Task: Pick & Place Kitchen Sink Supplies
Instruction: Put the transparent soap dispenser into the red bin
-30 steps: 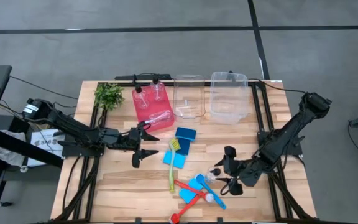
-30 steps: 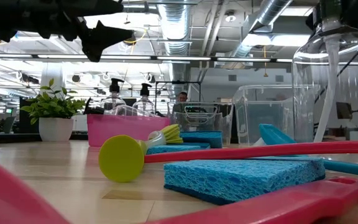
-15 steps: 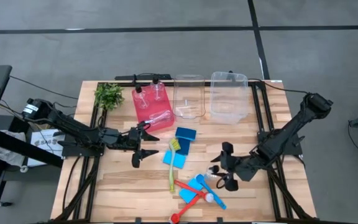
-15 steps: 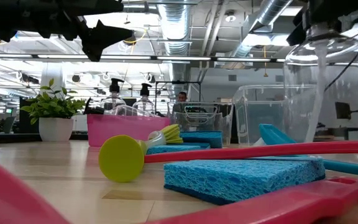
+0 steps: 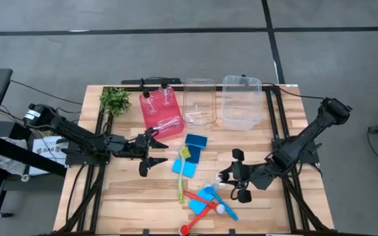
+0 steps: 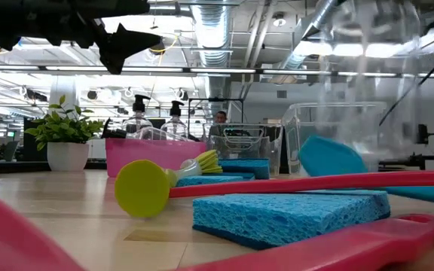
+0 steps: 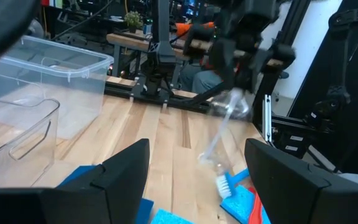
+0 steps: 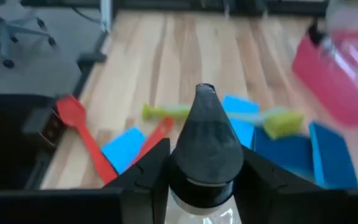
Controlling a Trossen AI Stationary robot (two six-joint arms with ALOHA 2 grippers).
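Two claws: right claw (image 5: 231,181) gripping clear bottle (image 8: 205,149), left claw (image 5: 153,149) open near red bin (image 5: 159,111).

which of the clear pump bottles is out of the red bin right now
The one in the right gripper, a clear pump bottle held above the brushes and sponges at the table's front right. The other three bottles sit inside the red bin.

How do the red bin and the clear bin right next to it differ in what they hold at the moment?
The red bin is opaque and holds three clear pump bottles. The clear bin beside it is see-through and looks empty. Both are rectangular and stand at the table's far edge.
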